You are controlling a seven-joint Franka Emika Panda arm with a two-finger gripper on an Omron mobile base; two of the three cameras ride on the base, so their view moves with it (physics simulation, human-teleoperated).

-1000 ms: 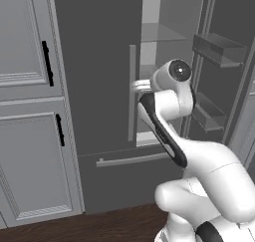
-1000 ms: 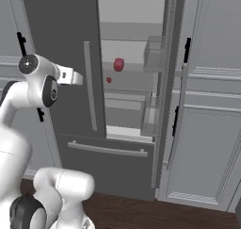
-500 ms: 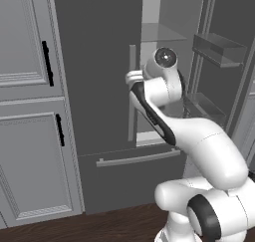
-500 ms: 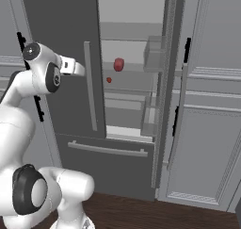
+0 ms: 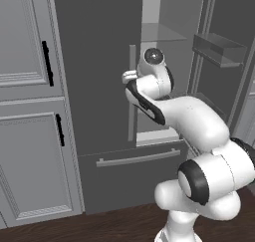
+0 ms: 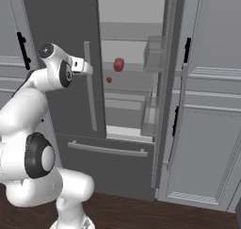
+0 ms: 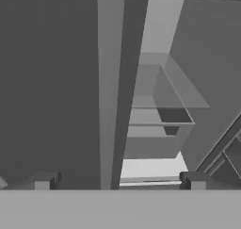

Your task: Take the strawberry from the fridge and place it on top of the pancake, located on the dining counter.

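Dark grey fridge: right door swung open, left door closed, pale interior and glass shelves exposed. Opening step judged done; picking, carrying and placing on the pancake all left.

Larger red item: on an upper shelf inside, well back, untouched. Smaller red item just below and left of it, identity unclear.

Tool: raised to shelf height in front of the closed left door, beside its bar handle, outside the cavity. Fingertips set apart in hand view, nothing between them; released, empty.

Relation: red items apart from tool, to its right and deeper in, at about the same height. Bar handle running up the middle of hand view, open shelves to its right. Reach past the door edge judged next.
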